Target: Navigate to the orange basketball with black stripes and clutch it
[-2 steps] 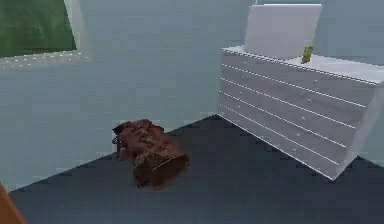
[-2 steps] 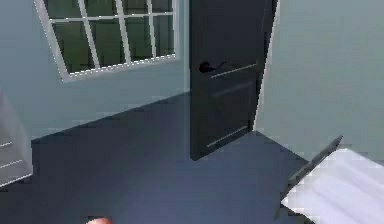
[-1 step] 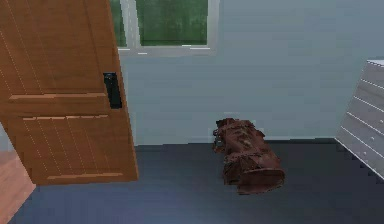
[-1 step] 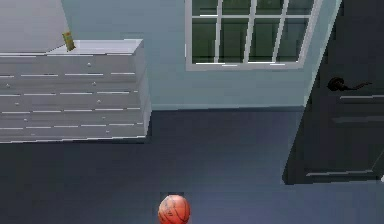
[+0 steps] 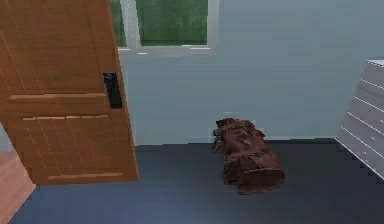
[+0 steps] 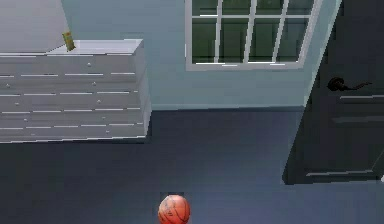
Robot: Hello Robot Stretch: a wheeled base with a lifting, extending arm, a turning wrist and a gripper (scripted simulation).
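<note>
Round orange basketball w/ dark stripes [image 6: 174,209] lies on dark blue floor [image 6: 230,150] at the arm side view's btm edge, well apart from white dresser w/ drawers [image 6: 70,95]. Fwd view: orange wooden door [image 5: 65,90] at left, brown lumpy bundle [image 5: 248,155] on floor nr the wall. State of gripper fingers: I cannot tell.

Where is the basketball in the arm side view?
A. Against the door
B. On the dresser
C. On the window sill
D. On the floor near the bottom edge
D: the basketball lies on the floor at the bottom edge, well clear of the dresser, window and door.
</note>
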